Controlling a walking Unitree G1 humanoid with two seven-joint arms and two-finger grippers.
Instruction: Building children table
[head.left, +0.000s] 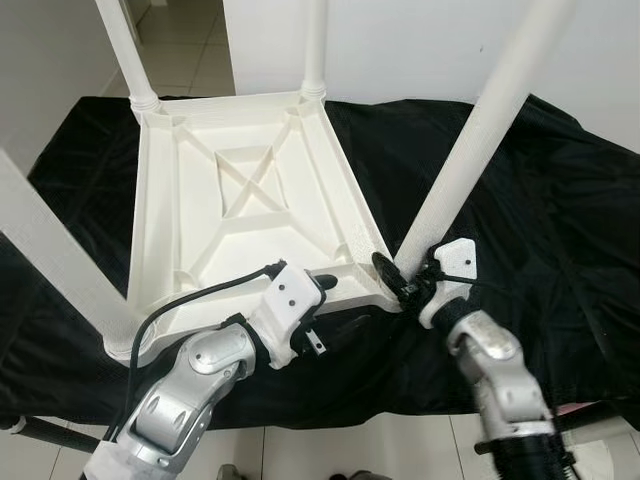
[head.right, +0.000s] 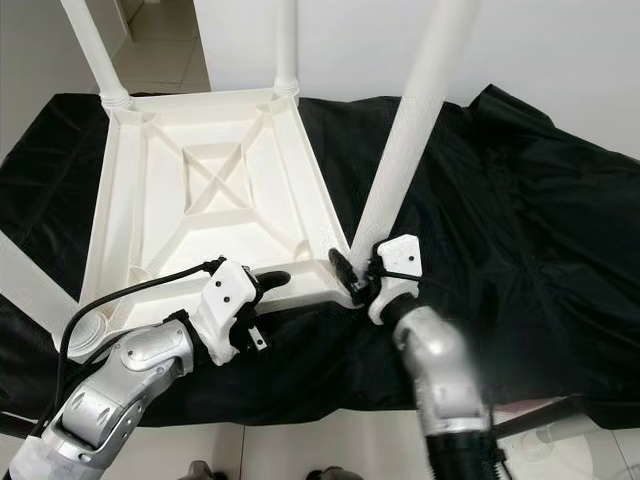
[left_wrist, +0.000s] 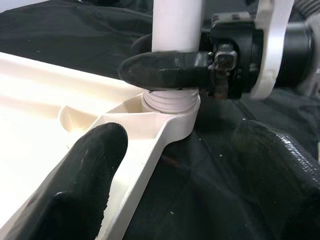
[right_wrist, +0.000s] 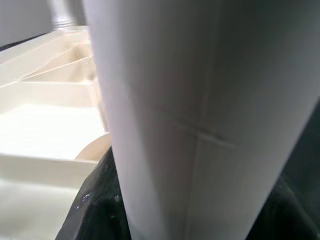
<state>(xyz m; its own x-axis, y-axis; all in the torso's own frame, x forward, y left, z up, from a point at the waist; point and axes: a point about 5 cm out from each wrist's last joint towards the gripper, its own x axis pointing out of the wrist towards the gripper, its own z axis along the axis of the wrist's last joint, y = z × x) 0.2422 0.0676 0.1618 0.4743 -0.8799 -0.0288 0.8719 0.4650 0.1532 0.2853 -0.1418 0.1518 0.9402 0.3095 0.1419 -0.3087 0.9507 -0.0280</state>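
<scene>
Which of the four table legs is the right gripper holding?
The near right leg, at the tabletop corner nearest the robot's right arm. The right gripper clamps its base just above the socket; the other three legs stand untouched.

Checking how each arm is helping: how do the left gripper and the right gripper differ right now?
The right gripper is shut on the near-right table leg just above its socket; the left gripper is open, straddling the tabletop's near edge. The right touches the leg, the left only the frame. Both work at the same corner.

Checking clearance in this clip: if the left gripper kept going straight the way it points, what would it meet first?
Probably the right gripper, clamped around the table leg at its threaded base; the left gripper straddles the tabletop's near edge. Depth is uncertain.
</scene>
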